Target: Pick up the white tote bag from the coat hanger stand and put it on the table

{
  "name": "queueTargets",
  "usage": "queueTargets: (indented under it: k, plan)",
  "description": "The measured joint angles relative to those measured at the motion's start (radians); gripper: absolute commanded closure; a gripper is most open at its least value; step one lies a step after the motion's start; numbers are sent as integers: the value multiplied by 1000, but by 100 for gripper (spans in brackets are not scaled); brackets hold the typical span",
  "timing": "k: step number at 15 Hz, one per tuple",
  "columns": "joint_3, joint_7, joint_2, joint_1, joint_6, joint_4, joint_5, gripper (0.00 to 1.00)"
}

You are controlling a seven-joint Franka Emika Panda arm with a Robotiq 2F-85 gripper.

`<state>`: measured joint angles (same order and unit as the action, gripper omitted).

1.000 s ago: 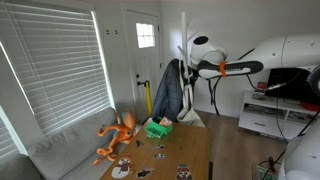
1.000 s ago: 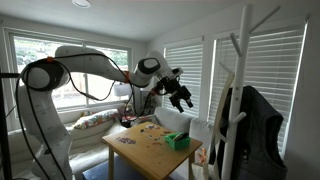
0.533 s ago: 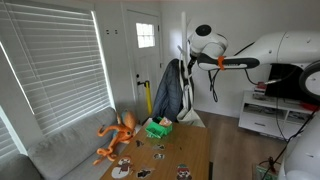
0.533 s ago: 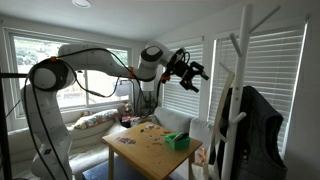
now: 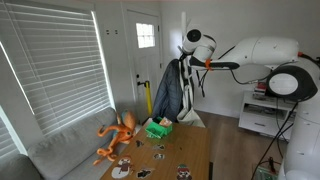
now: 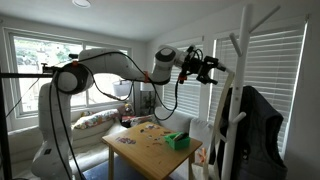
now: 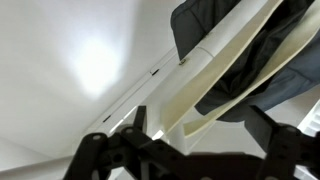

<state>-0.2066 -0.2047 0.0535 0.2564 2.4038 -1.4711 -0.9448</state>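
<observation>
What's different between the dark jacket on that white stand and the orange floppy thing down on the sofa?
The jacket is dark blue-grey; the orange toy is bright orange. The jacket hangs from the coat stand, draped straight down; the toy lies low on the sofa with its limbs sprawled out. The jacket is close to the robot's gripper; the toy is far below it. Both look soft, and neither is being held.

Wrist view: the gripper (image 7: 200, 128), a dark blur, is cut off at 6 o'clock; the jacket (image 7: 215, 25) runs off at 1 o'clock. In an exterior view the coat hanger stand (image 6: 241, 70) is cut off at 6 o'clock. In an exterior view a pale shape, perhaps the white tote bag (image 5: 192, 117), is too small to tell.
</observation>
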Motion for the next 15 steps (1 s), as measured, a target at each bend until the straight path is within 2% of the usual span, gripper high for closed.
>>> queueTargets:
  k: [4, 9, 13, 15]
  plan:
    - [-20, -61, 16, 4, -8, 70, -9, 0]
    - [-20, -62, -8, 4, -25, 72, -7, 0]
    - [-31, -167, -1, 4, -25, 60, -11, 0]
    - [-35, -225, 1, 4, -30, 56, -11, 3]
